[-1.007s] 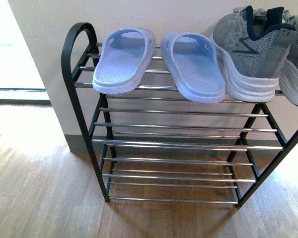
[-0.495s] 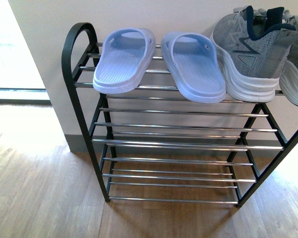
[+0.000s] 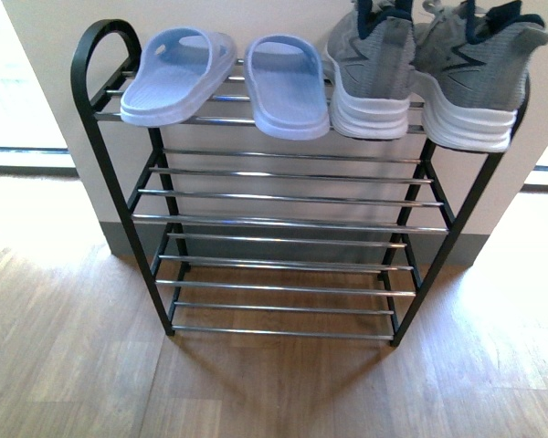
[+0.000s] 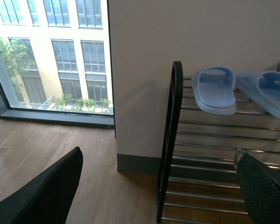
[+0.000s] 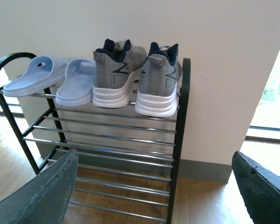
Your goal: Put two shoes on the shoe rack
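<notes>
1. Across the middle of the front view: the shoe rack [image 3: 100, 155], black frame with its looped end at the upper left and chrome-rod tiers running down to the wood floor [image 3: 73, 365]. It stands right against the pale wall [image 3: 283, 18].
2. Next along the top tier, upper left of the frame: the left blue slide [image 3: 175, 76], sole down across the rods, front edge poking a bit past the front rod.
3. Right beside it: the right blue slide [image 3: 286, 85], same deal. The two look just about touching at the inner edges, can't tell for sure.
4. Upper middle: the left grey sneaker [image 3: 370, 78], heel toward the camera, white sole sitting on the rods, snug against the slide next to it.
5. Upper right: the right grey sneaker [image 3: 478, 84], heel out too, hard up by the rack's right post.
6. Lower tiers are all bare rods, nothing on them.
7. Grippers: neither shows in the front view. In the wrist views the left gripper [image 4: 154, 184] and right gripper [image 5: 154, 184] both have their dark fingers spread wide at the frame edges with nothing between them, well back from the rack.
8. My read: the job looks finished. All four shoes are up top, both grippers are free, and no shoe is in sight on the floor.
</notes>
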Tool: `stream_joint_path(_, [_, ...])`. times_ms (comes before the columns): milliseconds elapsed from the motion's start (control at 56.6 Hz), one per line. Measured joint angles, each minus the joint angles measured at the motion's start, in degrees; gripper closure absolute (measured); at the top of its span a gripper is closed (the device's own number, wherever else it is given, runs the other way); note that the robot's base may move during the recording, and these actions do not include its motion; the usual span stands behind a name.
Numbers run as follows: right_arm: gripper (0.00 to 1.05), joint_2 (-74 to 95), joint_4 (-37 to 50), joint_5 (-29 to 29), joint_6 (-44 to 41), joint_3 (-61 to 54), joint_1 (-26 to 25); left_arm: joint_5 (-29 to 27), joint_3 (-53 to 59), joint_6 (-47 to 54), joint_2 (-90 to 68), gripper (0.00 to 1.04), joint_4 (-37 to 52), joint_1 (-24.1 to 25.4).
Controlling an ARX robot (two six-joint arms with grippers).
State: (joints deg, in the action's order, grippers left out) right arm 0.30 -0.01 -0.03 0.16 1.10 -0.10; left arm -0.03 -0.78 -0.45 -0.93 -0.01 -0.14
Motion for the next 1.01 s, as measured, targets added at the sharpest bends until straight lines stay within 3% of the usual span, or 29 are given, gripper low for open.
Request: stream_joint_path(1007, [0.09,0.0,0.0,0.0,0.0,0.0,0.0,0.0,0.0,0.0,0.0,0.09,0.0,0.0])
